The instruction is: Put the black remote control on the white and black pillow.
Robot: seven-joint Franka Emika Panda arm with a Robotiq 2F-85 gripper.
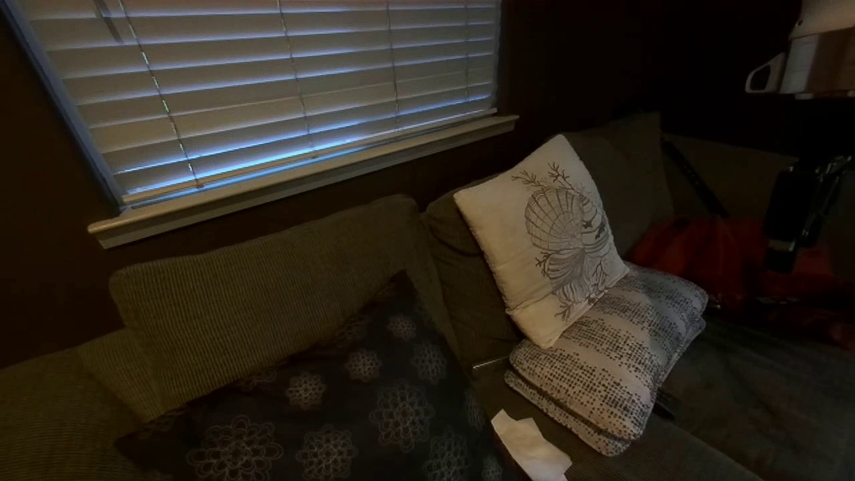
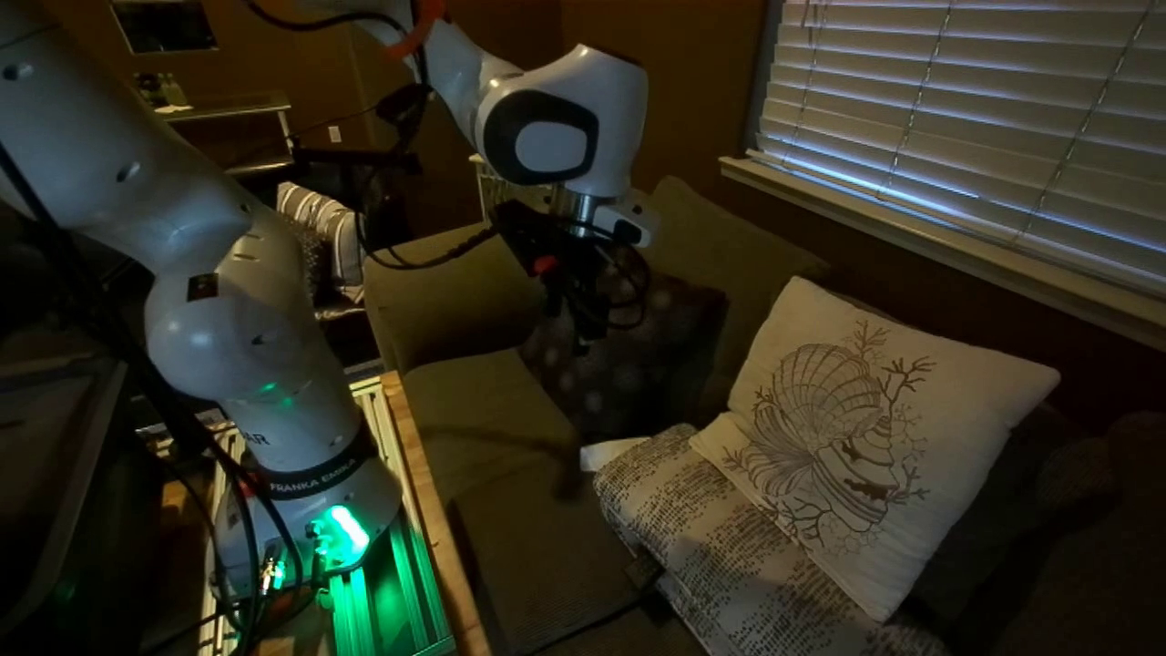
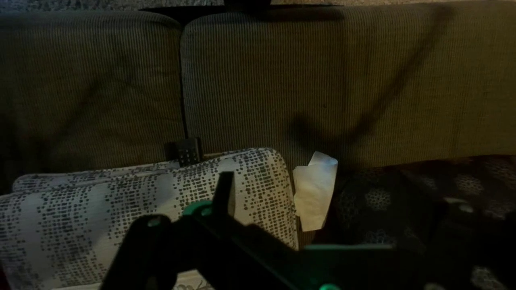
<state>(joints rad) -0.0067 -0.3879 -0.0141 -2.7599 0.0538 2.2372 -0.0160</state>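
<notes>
Remote [image 3: 188,152] lies on the couch [image 3: 258,88] at the edge of the speckled pillow [image 3: 137,197]. The gripper [image 2: 585,333] hangs above the couch, its jaws spread wide.

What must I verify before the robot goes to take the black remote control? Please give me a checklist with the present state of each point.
1. The gripper open, holding nothing: ok.
2. The black remote control visible in the wrist view: ok, at the edge of the white and black pillow.
3. Its whole length exposed: cannot tell; the pillow may hide part of it.
4. The gripper down at the black remote control: not ok; it hangs higher, above the couch.
5. Top of the white and black pillow showing for placing: ok, though the shell pillow rests on part of it.
</notes>
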